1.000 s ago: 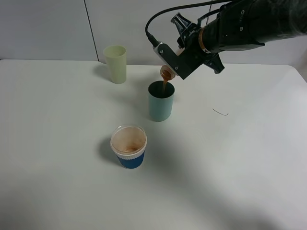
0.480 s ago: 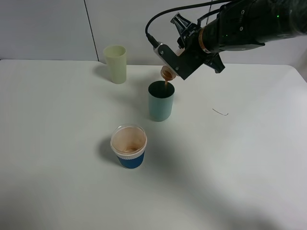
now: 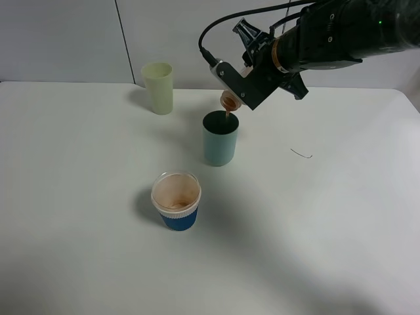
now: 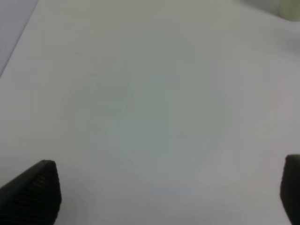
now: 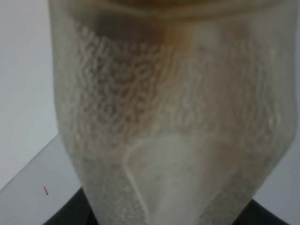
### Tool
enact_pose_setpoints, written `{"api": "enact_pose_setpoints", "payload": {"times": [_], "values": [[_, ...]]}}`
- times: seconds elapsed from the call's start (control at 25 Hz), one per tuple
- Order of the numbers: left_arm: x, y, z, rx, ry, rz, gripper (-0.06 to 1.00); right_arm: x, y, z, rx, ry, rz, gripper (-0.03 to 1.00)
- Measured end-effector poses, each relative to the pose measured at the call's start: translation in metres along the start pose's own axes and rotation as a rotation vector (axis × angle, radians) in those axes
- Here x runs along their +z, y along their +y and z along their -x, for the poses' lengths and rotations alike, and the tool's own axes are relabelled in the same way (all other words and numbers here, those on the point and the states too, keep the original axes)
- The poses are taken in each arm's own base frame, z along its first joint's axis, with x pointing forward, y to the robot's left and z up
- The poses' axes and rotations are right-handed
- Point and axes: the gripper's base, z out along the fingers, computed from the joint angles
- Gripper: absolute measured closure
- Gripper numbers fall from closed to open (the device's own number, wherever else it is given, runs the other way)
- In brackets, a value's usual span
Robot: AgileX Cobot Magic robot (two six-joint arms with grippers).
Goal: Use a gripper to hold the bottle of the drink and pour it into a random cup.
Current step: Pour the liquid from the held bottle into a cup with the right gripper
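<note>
White table (image 3: 79, 197) runs across the scene under a pale grey wall (image 3: 65, 39). The left end effector (image 4: 168, 197) does not show in the high view. Its own camera shows two black fingertips standing wide apart with only bare table between them, so it is released and holds nothing.

Toward the back on the left stands a pale yellow-green cup (image 3: 158, 86), upright and well apart from the action. Nearer the front sits a blue-sleeved paper cup (image 3: 176, 201) with brownish staining inside. Right of these is the teal cup (image 3: 220, 139), upright, its dark opening just below the bottle (image 3: 229, 100). The bottle is tipped steeply with its mouth down, and a thin brown stream (image 3: 227, 113) falls from it into the cup, toward the side nearest the arm. The right end effector (image 3: 241, 84) is clenched on the bottle's body, which fills the right wrist view (image 5: 164, 117). Further right, a thin dark strand (image 3: 301, 153) lies on the table.

The pour looks close to finished, since the stream is thin. The main risk is that a weakening flow clings to the bottle's lip and drips outside the rim, because the stream lands off-centre. A small drift of the arm toward the right would do the same. The soft plastic could also buckle or slip in the grip, and lowering the mouth further might tip the light cup.
</note>
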Motion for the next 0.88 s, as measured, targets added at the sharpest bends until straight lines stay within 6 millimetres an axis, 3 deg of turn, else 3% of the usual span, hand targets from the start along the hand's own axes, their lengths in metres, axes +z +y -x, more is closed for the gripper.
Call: {"api": "enact_pose_setpoints", "payload": {"times": [0.88], "values": [[0.000,0.000,0.000,0.000,0.000,0.000,0.01,-0.002,-0.011,-0.002,-0.081,0.016,-0.033,0.60]]}}
